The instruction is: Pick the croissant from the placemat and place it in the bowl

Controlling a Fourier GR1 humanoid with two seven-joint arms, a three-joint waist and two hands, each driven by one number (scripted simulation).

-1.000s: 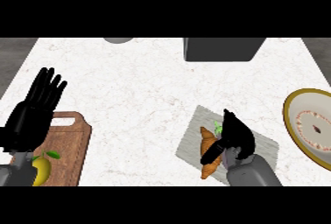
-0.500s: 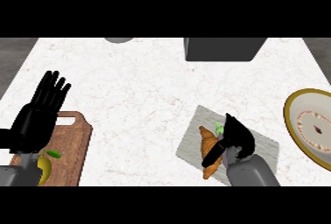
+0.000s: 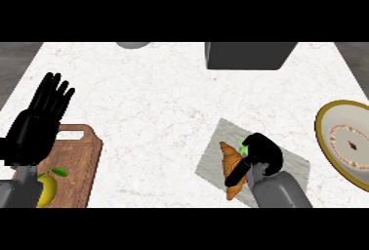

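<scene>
My right hand (image 3: 261,155) is down on the mat (image 3: 216,158) now, fingers curled over and thumb reaching along the side of the croissant (image 3: 231,168), so I read it as closing round the pastry, though whether the grip has fully seated I can't tell from up here. The croissant lies lengthwise on the mat, touching my hand, its near tip poking out by my wrist. Something small and green (image 3: 243,146) peeks out beside my fingers; I want that left behind. To do this well, I'd get the thumb and fingers on opposite flanks around the thick middle, not the tapered ends, so it doesn't pivot when it comes up. Then lift straight off the mat before swinging right, because the bowl (image 3: 326,137) sits well apart at the right edge and its rim stands proud. Carry over the rim, lower inside, then let go. My left hand (image 3: 36,129) rests open at the left, fingers up, above the board (image 3: 78,168) with the yellow fruit (image 3: 47,188).
</scene>
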